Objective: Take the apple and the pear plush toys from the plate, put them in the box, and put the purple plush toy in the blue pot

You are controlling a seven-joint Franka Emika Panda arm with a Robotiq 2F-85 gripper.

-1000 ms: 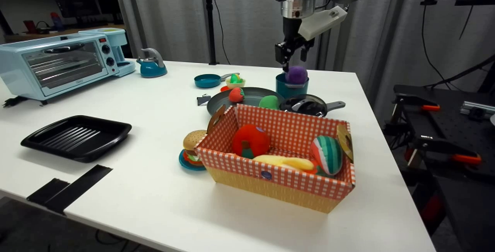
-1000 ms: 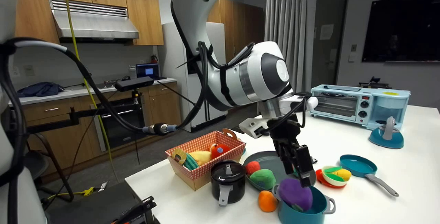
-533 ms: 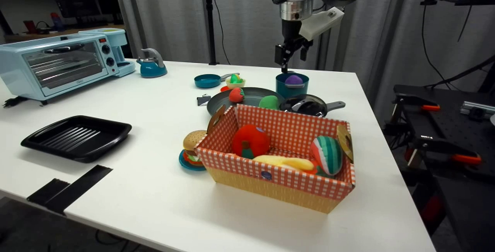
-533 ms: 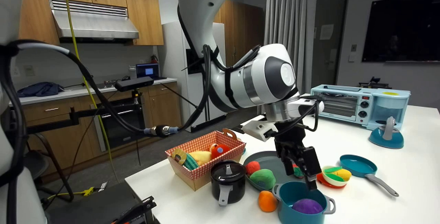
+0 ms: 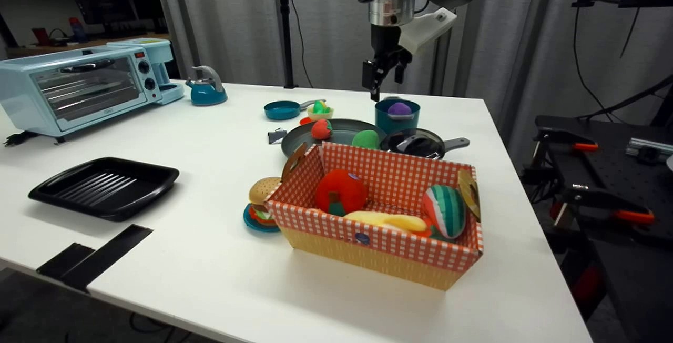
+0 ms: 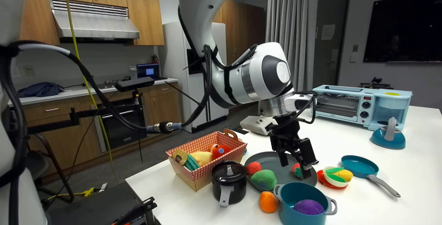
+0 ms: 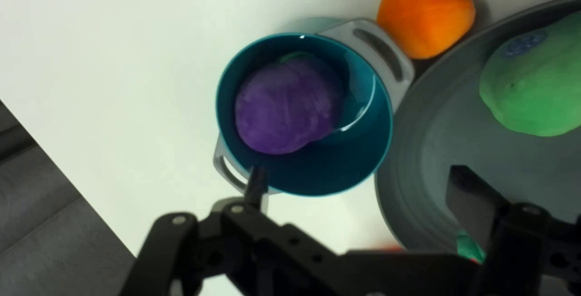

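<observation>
The purple plush toy [image 6: 308, 207] lies inside the blue pot [image 6: 293, 218]; the wrist view also shows the toy [image 7: 288, 105] in the pot [image 7: 322, 175]. My gripper [image 5: 387, 88] is open and empty, above the table between the pot and the dark grey plate [image 6: 272, 163]. In the wrist view its fingers [image 7: 358, 175] are wide apart with nothing between them. On the plate lie a green plush toy [image 6: 264, 179], a red round one [image 6: 253, 168] and a strawberry [image 6: 297, 170]. I cannot tell whether any is the apple or pear. The box [image 5: 363, 259] holds red, yellow and watermelon toys.
A black lidded pot [image 6: 229, 185] stands between the box and the plate. An orange plush [image 6: 268, 202] touches the blue pot's handle side. A bowl with toy corn [image 6: 340, 175], a teal pan [image 6: 359, 166], a kettle [image 6: 388, 138] and a burger toy [image 5: 263, 195] are around.
The purple toy has dropped from just under my gripper, at the pot's rim, down into the pot. My gripper has then moved from the pot towards the plate.
</observation>
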